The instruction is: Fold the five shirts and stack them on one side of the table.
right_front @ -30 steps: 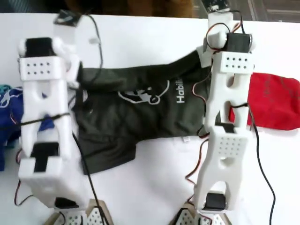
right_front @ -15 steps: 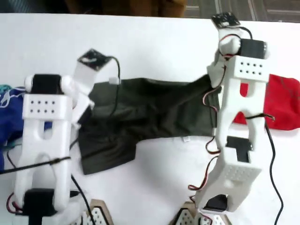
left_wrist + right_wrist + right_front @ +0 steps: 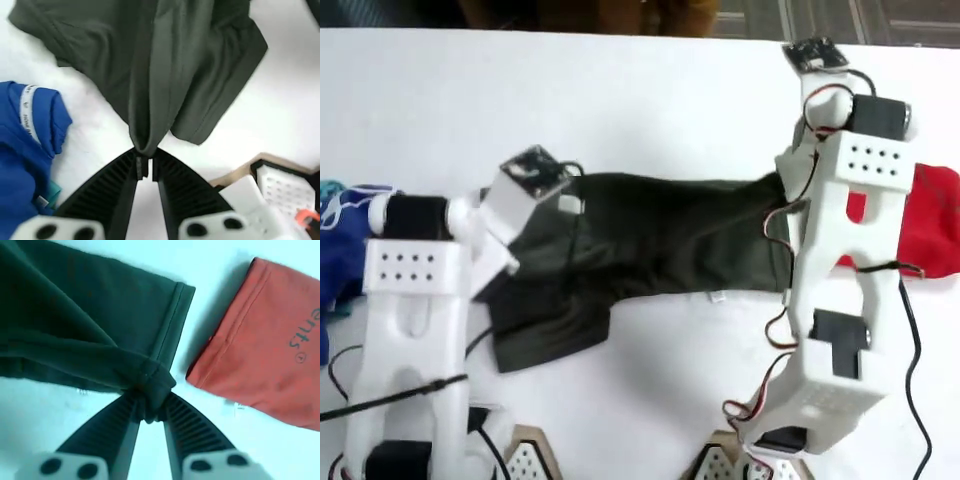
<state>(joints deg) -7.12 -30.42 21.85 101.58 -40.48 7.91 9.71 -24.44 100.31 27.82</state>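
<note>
- Saw the dark green shirt (image 3: 660, 250) stretched across the middle of the white table (image 3: 620, 90), doubled over lengthwise and rumpled, with one sleeve spilling toward the near edge.
- Caught the left gripper (image 3: 145, 167) closed tight on a pinched fold at that shirt's left end, with the cloth drawn up into a ridge between the jaws.
- Caught the right gripper (image 3: 147, 412) clamped on a gathered wad of the same shirt at its right end, close to the stitched hem.
- Spotted a red shirt (image 3: 932, 235) folded flat at the table's right side, just beside the green hem and partly hidden under the right arm.
- Spotted a blue shirt (image 3: 340, 225) heaped loose at the left edge, near the green sleeve with bare table between them.
- Noted plain, bright white tabletop on every side of the cloth.
- Made out the arm bases (image 3: 525, 462) at the near edge, white and perforated.
- Glimpsed a dim strip of room (image 3: 620, 12) past the far edge, brown and grey, too dark to tell more.
</note>
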